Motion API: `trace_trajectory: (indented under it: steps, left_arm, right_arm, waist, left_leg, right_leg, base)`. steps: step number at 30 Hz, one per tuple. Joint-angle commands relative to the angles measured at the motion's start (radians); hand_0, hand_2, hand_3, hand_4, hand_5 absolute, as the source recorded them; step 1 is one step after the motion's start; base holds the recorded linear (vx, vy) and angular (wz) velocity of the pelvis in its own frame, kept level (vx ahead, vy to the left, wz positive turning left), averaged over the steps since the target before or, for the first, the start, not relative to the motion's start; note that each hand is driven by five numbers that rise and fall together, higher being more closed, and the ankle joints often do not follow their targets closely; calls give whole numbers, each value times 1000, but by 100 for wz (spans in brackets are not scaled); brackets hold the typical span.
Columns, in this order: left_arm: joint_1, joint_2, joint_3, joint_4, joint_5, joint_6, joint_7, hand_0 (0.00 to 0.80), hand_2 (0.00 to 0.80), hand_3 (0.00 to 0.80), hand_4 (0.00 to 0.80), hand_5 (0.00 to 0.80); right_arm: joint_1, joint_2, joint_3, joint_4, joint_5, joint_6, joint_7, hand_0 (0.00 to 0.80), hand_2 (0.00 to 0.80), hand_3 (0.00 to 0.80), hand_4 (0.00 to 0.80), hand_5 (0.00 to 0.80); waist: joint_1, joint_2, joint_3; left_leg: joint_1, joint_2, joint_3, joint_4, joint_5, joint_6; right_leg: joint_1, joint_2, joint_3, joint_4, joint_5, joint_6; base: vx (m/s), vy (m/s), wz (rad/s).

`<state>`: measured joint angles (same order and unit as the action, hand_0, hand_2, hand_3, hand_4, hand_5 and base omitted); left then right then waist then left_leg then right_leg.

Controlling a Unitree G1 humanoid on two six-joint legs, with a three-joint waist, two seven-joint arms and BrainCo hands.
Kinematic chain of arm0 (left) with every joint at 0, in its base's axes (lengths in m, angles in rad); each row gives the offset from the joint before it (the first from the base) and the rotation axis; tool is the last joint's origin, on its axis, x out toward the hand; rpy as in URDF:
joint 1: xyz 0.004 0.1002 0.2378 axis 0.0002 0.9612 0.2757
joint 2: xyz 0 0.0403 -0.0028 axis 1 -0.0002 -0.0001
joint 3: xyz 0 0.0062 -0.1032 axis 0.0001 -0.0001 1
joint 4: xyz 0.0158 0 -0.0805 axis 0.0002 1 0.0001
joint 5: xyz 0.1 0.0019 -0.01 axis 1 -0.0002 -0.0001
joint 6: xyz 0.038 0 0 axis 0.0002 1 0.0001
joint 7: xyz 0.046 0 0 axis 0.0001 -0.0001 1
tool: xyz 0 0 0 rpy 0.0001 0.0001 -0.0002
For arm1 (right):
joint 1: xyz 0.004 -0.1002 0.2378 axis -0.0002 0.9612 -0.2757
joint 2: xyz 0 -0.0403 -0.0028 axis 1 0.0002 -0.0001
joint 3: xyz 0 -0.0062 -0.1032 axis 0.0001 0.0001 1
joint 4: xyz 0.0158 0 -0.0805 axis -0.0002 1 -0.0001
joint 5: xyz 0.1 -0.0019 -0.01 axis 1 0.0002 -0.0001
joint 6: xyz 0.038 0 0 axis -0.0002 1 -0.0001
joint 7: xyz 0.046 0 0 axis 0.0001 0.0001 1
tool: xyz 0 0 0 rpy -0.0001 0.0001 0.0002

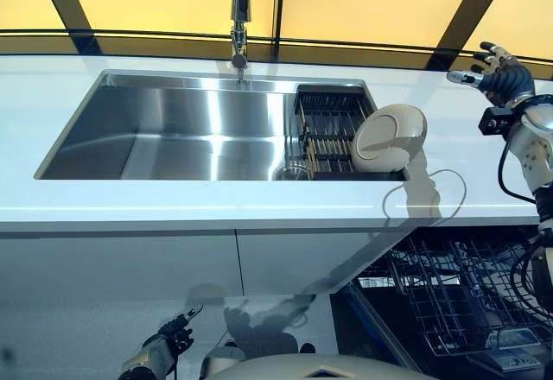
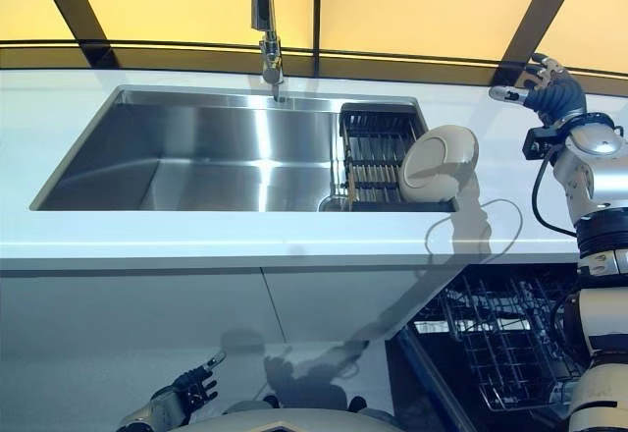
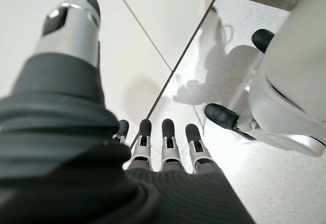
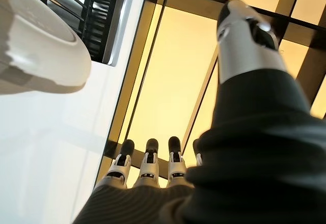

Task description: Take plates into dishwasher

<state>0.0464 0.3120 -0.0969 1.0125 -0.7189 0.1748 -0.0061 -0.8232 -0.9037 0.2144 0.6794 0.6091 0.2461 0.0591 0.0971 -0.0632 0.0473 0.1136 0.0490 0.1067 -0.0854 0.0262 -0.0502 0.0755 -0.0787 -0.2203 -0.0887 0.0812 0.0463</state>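
**A:** Start big. What carries everything?

**B:** A white worktop point(image 1: 216, 203) with a steel sink point(image 1: 173, 138) sunk into it. At the sink's right end sits a dark drying rack point(image 1: 327, 134), and below the worktop's front right corner the dishwasher point(image 1: 449, 302) stands open, its wire basket pulled out.

**A:** And the plate?

**B:** One pale plate point(image 1: 389, 136), on edge, leaning at the rack's right side, underside toward the camera.

**A:** The hands?

**B:** The right hand point(image 1: 492, 69) is raised over the worktop's back right corner, fingers straight, holding nothing, well apart from the plate. The left hand point(image 1: 168, 344) hangs low by the cabinet fronts, relaxed and empty.

**A:** How would it handle?

**B:** Likely stiff, smooth, breakable, moderately heavy. I'd pinch the upper rim, thumb against fingers, and lift straight out of the slots.
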Motion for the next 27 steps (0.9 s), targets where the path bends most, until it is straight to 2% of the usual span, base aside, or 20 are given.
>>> trace_trajectory:
  steps: [1,2,5,14,27]
  left_arm:
    - [-47,3,-51,38,76,-50,44,0,0,0,0,0]
    - [-31,-16,-59,52,79,-92,50,0,0,0,0,0]
    - [-9,-27,-65,15,85,-92,75,0,0,0,0,0]
    - [-52,18,-58,-49,49,18,90,0,0,0,0,0]
    - [-90,44,-35,-72,31,77,101,0,0,0,0,0]
  right_arm:
    - [-68,-5,10,14,-17,-25,12,0,0,0,0,0]
    - [-37,6,-1,3,-17,-30,8,0,0,0,0,0]
    - [8,21,-10,-20,-24,-34,-13,0,0,0,0,0]
    - [47,56,-27,-2,-37,-29,32,0,0,0,0,0]
    - [97,67,-58,20,-58,-73,14,0,0,0,0,0]
  waist:
    - [23,-8,-17]
    - [24,-11,-14]
    - [24,-10,-1]
    - [10,13,1]
    - [-15,41,12]
  left_leg:
    - [-23,-53,13,5,-61,40]
    - [-27,-52,9,2,-60,36]
    - [-24,-52,6,1,-57,35]
    - [-16,-48,18,1,-58,39]
    - [-7,-44,32,1,-59,41]
  right_leg:
    - [26,-23,-68,38,-77,53]
    - [23,-22,-70,36,-77,57]
    - [26,-23,-74,34,-71,58]
    - [29,-26,-64,33,-69,59]
    - [28,-27,-53,34,-67,61]
  base:
    - [6,-101,12]
    - [-15,-92,7]
    - [6,-54,3]
    - [8,-7,2]
    - [0,-11,0]
